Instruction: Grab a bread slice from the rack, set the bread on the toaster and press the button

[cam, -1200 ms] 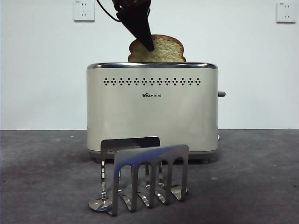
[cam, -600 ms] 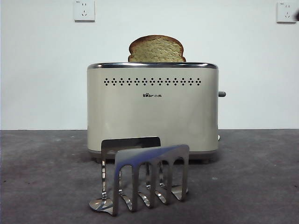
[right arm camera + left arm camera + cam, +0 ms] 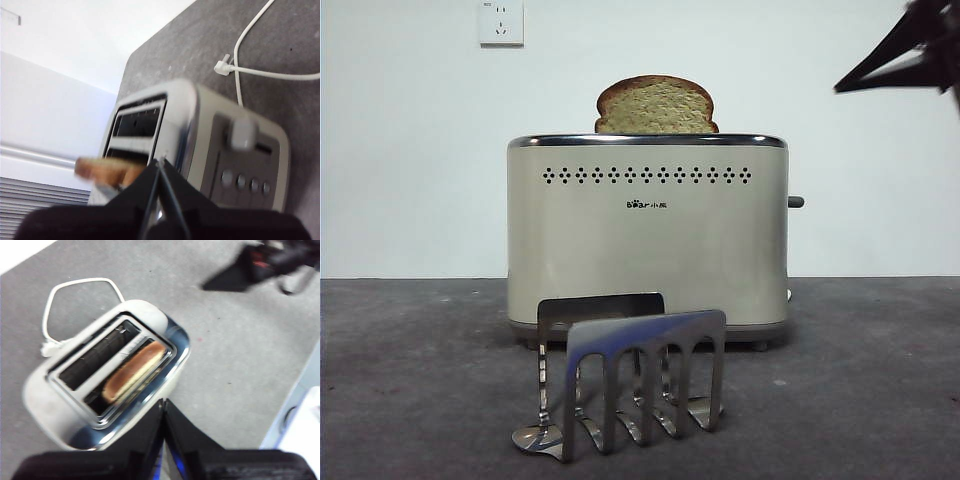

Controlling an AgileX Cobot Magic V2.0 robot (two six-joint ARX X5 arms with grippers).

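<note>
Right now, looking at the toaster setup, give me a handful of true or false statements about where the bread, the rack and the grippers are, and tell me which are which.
1. The slice of bread stands in a slot of the toaster, its domed top above the rim. True.
2. The rack holds a second slice. False: no bread is in it.
3. The left gripper grips the bread. False: its jaws are shut on nothing, above the toaster.
4. The button sticks out of the toaster's narrow side. True.
5. The right gripper is shut, near the toaster's button end. True.
6. The rack stands behind the toaster. False: it stands in front, nearer the front camera.
</note>
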